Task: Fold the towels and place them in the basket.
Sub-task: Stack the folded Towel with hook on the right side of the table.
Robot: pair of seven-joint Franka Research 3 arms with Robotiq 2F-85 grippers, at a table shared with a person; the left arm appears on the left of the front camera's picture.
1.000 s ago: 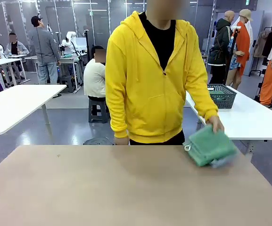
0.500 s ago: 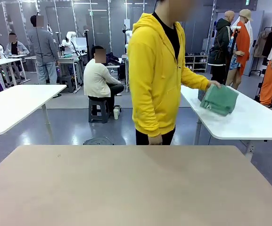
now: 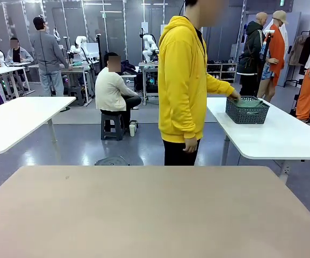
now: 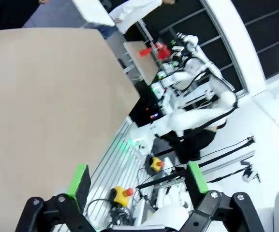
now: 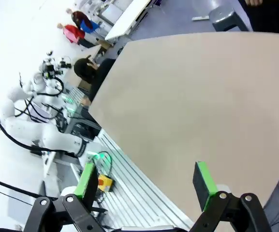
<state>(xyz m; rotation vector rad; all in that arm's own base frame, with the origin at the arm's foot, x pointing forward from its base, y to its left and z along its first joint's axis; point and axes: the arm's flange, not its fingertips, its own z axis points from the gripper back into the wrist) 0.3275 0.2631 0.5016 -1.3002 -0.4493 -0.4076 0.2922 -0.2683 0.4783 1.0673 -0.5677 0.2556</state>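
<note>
In the front view a person in a yellow hoodie (image 3: pixel 184 86) stands past the far edge of the beige table (image 3: pixel 144 215), turned to the right. One hand (image 3: pixel 235 98) reaches into the dark grey basket (image 3: pixel 246 111) on the white side table (image 3: pixel 283 134), where green towels (image 3: pixel 250 102) show just above the rim. My left gripper (image 4: pixel 137 181) hangs open over the near table edge with nothing between its green pads. My right gripper (image 5: pixel 149 181) is open too, also above the beige table's near edge.
A second white table (image 3: pixel 15 121) stands at the left beyond the beige one. Other people sit and stand farther back. The wrist views show cables, yellow stop buttons (image 4: pixel 122 194) and the robot base below the table edge.
The person lifted the folded green towels off the beige table's right side, turned right, and lowered them into the basket on the white side table. Both grippers have moved and turned.
</note>
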